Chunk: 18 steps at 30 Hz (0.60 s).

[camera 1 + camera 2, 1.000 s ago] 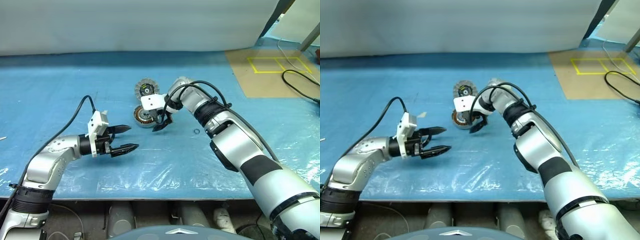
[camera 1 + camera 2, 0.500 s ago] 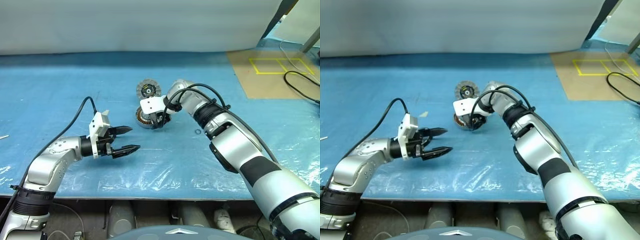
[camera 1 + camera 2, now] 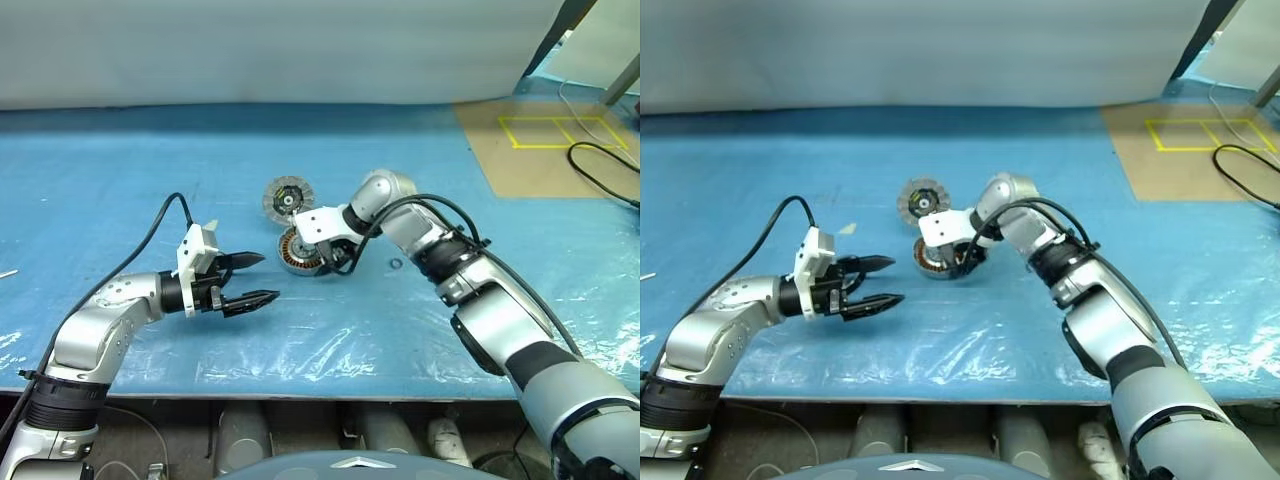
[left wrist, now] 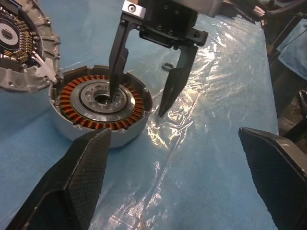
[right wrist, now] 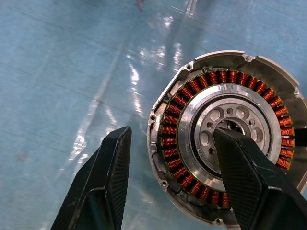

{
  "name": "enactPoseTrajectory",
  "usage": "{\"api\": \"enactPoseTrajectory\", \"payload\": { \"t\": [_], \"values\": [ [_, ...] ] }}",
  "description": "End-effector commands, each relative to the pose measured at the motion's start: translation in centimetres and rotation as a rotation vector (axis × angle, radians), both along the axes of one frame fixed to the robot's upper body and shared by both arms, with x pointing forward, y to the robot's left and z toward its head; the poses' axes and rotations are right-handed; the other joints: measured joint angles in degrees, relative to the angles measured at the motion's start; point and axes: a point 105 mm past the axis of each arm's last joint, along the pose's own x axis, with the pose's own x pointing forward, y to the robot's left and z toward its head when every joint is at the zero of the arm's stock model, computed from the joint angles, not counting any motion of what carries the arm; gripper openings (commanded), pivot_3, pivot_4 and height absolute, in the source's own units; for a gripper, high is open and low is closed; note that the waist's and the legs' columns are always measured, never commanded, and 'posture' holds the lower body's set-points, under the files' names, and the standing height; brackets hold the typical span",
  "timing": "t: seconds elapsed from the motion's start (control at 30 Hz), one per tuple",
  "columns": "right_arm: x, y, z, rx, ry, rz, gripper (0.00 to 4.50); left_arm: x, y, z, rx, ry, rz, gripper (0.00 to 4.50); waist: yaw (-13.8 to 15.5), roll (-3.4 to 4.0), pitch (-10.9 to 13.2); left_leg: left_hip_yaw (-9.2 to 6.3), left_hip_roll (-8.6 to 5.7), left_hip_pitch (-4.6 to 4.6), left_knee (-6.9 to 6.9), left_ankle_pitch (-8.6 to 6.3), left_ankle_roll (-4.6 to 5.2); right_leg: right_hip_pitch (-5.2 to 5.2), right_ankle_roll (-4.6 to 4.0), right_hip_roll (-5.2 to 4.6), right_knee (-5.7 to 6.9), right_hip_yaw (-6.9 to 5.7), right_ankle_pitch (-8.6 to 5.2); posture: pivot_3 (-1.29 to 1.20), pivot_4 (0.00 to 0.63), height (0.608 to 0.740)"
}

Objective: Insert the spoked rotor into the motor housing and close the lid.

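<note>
The motor housing (image 3: 300,250) lies open on the blue sheet, its copper windings (image 5: 192,91) facing up. Its hinged lid (image 3: 283,198) stands up behind it, ribbed face with the black-and-yellow centre toward me. My right gripper (image 3: 335,264) points down over the housing and straddles its wall. One finger (image 4: 115,67) is in the centre hole, the other finger (image 4: 173,84) stands just outside, with a gap to the rim. My left gripper (image 3: 268,277) hovers open to the left of the housing, holding nothing. The spoked rotor sits in the housing, inside the windings.
A tiny black O-ring (image 3: 395,264) lies on the sheet just right of my right gripper. A brown board (image 3: 540,140) with a yellow tape square sits at the back right, with a black cable (image 3: 600,160) beside it. The table's front edge runs close below my arms.
My right gripper narrowed around the housing wall and drew back toward me. The housing and its lid slid nearer with it. The left arm kept still.
</note>
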Motion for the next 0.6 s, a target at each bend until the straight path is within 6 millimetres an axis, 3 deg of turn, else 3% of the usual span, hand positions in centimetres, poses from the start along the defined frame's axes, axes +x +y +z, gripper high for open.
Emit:
{"api": "enactPoseTrajectory", "payload": {
  "t": [0.03, 0.37, 0.6],
  "values": [
    [-0.8, 0.1, 0.9, 0.017, 0.006, 0.002, 2.76, -0.1, -0.4, 0.7, -0.012, -0.025, -0.028, 4.50, -0.13, 0.00, 0.00, 0.01, 0.00, 0.03, 0.00, -0.06, -0.10, 0.00, -0.10, 0.00, 0.01, 0.02, -0.06, 0.00, 0.150, 0.740],
    [-0.1, -0.5, 0.1, 0.012, -0.010, -0.093, 2.76, -0.1, -1.0, 0.6, -0.012, -0.018, -0.050, 4.50, -0.11, 0.00, 0.00, 0.01, -0.02, 0.14, 0.03, -0.07, -0.15, 0.10, -0.11, 0.00, 0.03, 0.05, -0.07, 0.00, 0.150, 0.740],
    [-1.4, 0.9, 3.0, 0.090, 0.002, -0.025, 2.76, -0.2, -0.9, 0.5, -0.010, -0.014, -0.050, 4.50, -0.09, 0.00, 0.00, 0.01, -0.01, 0.16, 0.03, -0.05, -0.17, 0.10, -0.11, 0.00, 0.05, 0.06, -0.07, 0.00, 0.150, 0.740]
  ]
}}
